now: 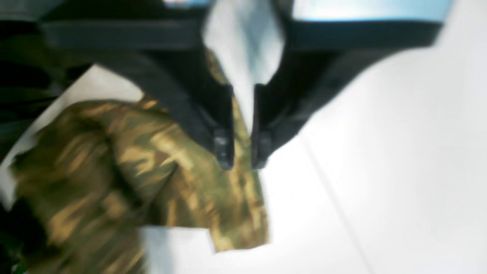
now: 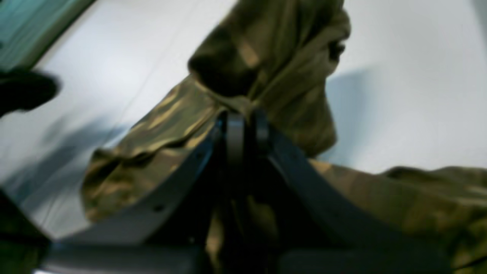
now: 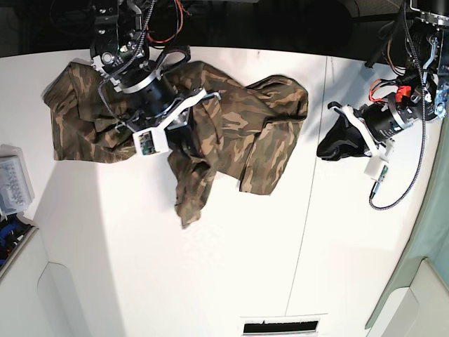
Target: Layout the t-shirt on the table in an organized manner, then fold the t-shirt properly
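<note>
The shirt (image 3: pixel 231 133) is lying crumpled on the table (image 3: pixel 231 267). The right gripper (image 2: pixel 245 123) is pinching a fold of it; the left gripper (image 1: pixel 242 152), slightly parted, is hanging clear beside it.

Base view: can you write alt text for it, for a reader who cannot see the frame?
A crumpled camouflage t-shirt lies bunched on the far left part of a white table, seen from above. The right gripper, on the picture's left, is shut on a fold of it. The left gripper hangs over bare table to the right, clear of the cloth.
</note>
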Action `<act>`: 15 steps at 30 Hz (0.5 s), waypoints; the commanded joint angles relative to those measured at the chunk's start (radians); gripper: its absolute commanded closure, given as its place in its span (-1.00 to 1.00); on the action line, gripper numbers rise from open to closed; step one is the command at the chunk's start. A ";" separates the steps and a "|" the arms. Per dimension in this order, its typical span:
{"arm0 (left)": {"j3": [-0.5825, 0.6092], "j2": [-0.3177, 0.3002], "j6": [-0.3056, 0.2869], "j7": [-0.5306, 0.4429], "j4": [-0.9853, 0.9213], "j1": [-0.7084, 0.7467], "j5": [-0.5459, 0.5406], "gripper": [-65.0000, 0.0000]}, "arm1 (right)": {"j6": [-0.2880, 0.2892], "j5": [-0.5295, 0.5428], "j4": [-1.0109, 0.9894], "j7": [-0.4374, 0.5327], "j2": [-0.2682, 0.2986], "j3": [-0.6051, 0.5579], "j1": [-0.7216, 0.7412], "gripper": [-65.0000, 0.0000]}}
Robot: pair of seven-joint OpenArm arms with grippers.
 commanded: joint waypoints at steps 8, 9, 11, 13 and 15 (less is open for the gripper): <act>-0.006 0.032 -0.008 -0.021 0.014 -0.011 -0.027 0.49 | 0.012 0.008 -0.063 0.023 -0.003 -0.088 -0.028 0.07; -0.006 0.032 -0.008 -0.021 0.014 -0.011 -0.027 0.49 | 0.012 -0.001 -0.062 0.025 -0.002 -0.087 -0.029 0.07; -0.006 0.032 -0.008 -0.022 0.014 -0.011 -0.032 0.49 | 0.012 -0.007 -0.056 0.031 -0.002 -0.082 -0.029 0.07; -0.006 0.031 -0.008 -0.021 0.014 -0.011 -0.063 0.49 | 0.012 -0.007 -0.040 0.031 -0.002 -0.075 -0.029 0.07; -0.006 0.032 -0.009 -0.021 0.014 -0.011 -0.103 0.45 | 0.011 -0.007 -0.013 0.031 -0.002 -0.063 -0.029 0.07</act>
